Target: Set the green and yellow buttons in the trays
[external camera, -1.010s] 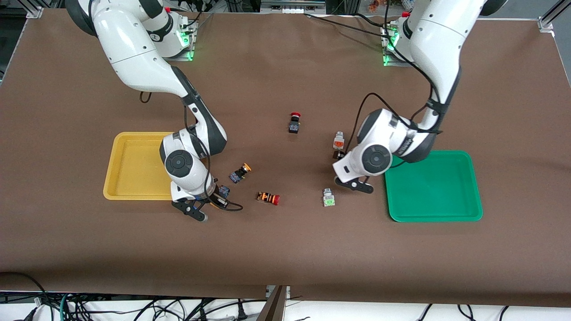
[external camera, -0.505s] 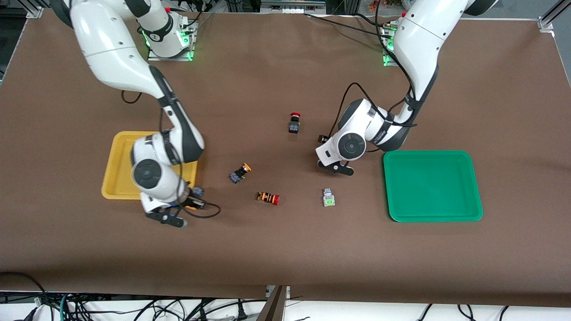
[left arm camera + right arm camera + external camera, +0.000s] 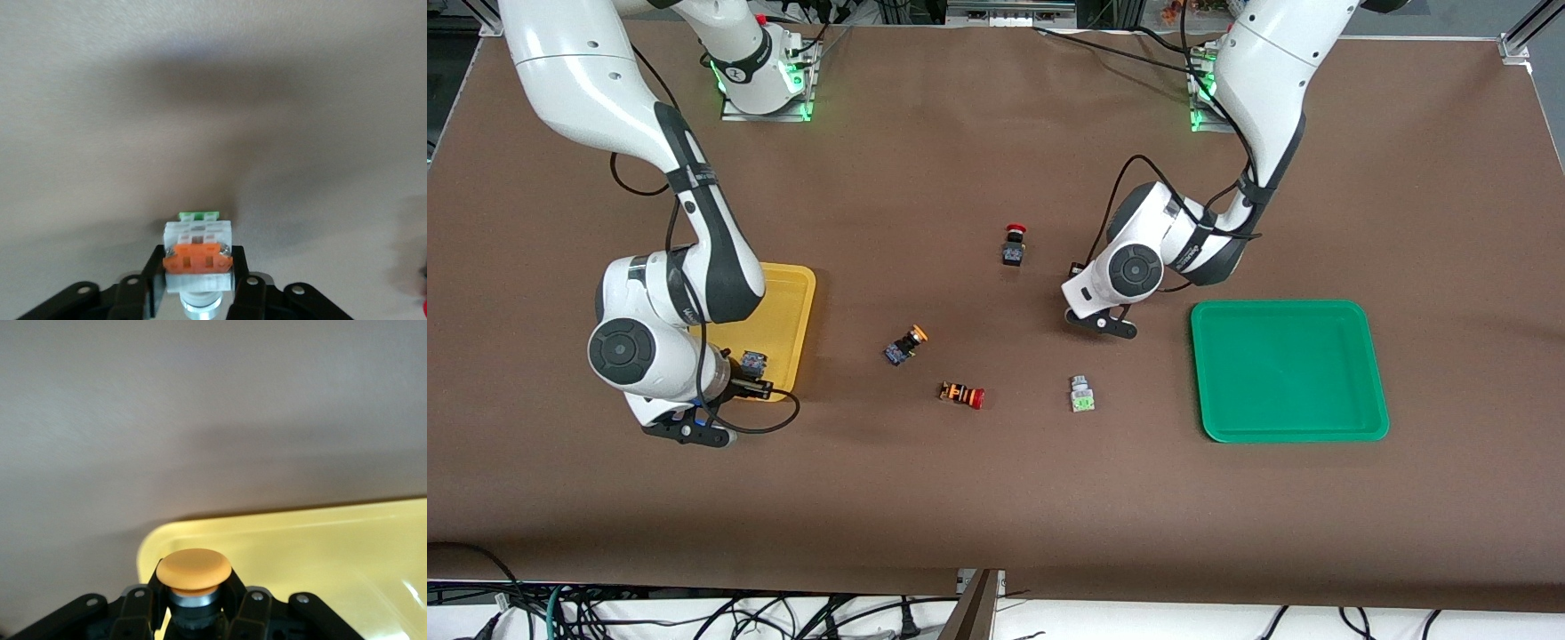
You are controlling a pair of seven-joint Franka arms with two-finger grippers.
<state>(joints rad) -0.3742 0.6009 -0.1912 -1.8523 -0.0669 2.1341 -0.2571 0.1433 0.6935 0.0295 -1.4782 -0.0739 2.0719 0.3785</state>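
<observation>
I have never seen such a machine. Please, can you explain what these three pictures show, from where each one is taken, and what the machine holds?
These are two white robot arms at a brown table. The wide picture looks down from a high camera facing them. The two close pictures come from small cameras on each arm's wrist.

The right hand grips a black button with a yellow-orange cap over a corner of the yellow tray. The left hand is just closing on a silver-white button with an orange face on the table, beside the green tray.

Also lying on the table: another yellow-capped button, a green-faced button, a red-capped striped button and a red mushroom button.
</observation>
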